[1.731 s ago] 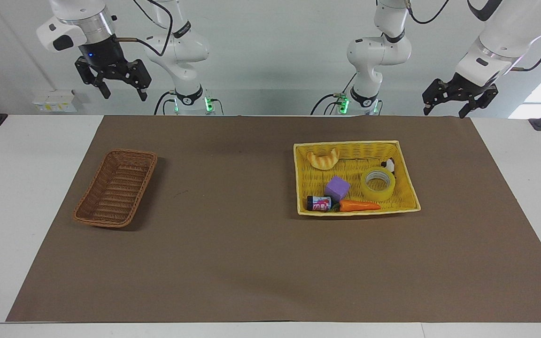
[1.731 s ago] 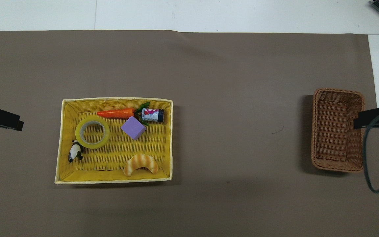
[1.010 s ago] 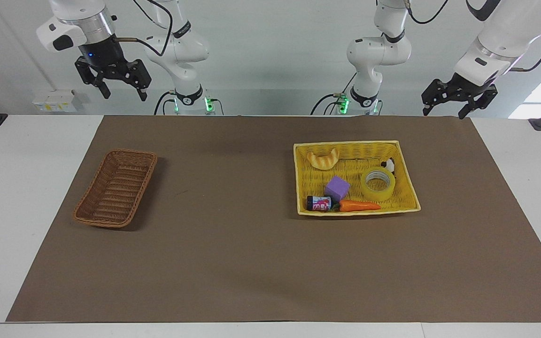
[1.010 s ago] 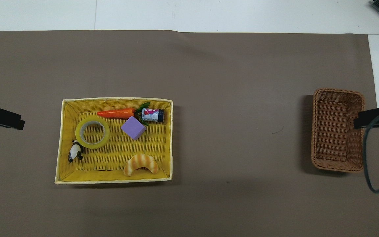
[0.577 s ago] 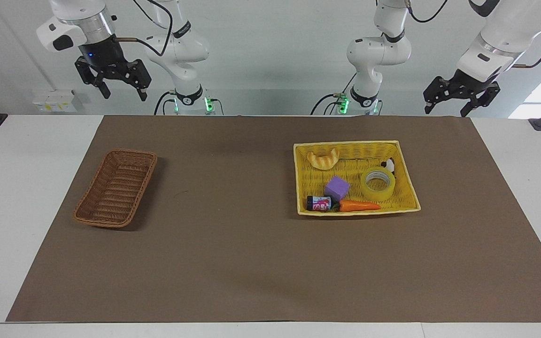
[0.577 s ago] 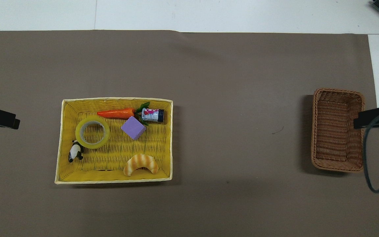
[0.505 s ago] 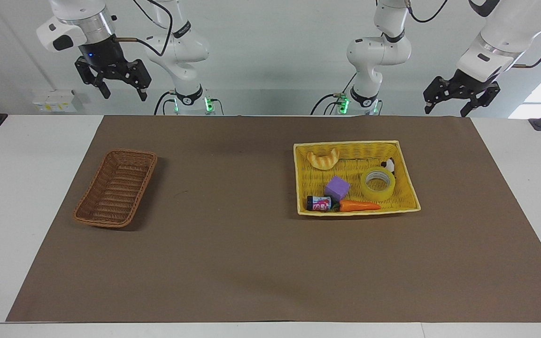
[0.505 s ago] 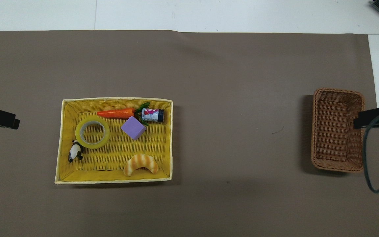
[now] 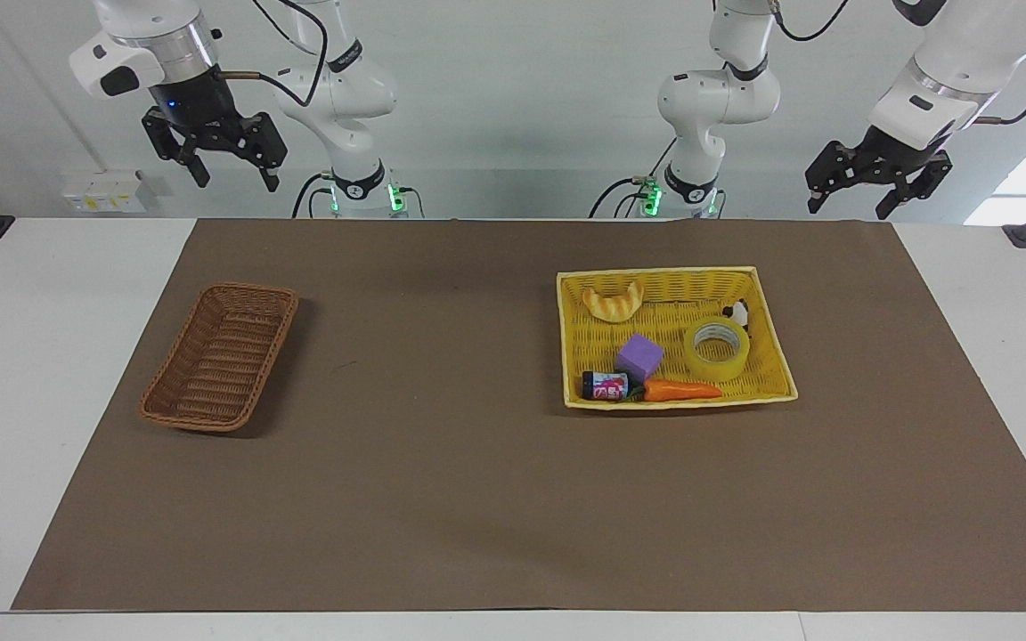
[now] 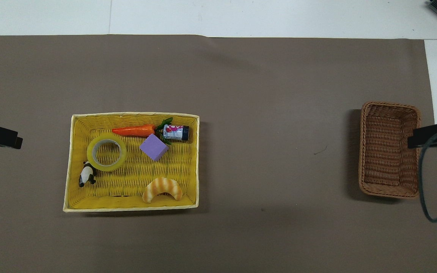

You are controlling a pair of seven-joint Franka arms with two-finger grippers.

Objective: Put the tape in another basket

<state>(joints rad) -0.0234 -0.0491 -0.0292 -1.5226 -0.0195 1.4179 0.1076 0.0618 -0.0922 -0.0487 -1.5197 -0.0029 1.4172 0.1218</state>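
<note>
The tape [image 9: 716,348] [image 10: 106,153], a translucent yellow roll, lies flat in the yellow basket [image 9: 655,271] [image 10: 135,113], next to a purple cube [image 9: 639,356]. The brown wicker basket [image 9: 223,356] [image 10: 389,149] stands empty toward the right arm's end of the table. My left gripper [image 9: 844,206] hangs open and empty in the air over the mat's edge at its own end of the table, well clear of the tape. My right gripper [image 9: 239,184] is also open and empty, raised high above the table edge at the wicker basket's end.
The yellow basket also holds a toy carrot [image 9: 680,389], a small can [image 9: 604,385], a croissant [image 9: 613,301] and a panda figure [image 9: 736,312]. A brown mat [image 9: 442,481] covers most of the white table.
The left gripper has risen slightly and drifted a little toward its end of the table. The right arm, the tape and both baskets have not moved.
</note>
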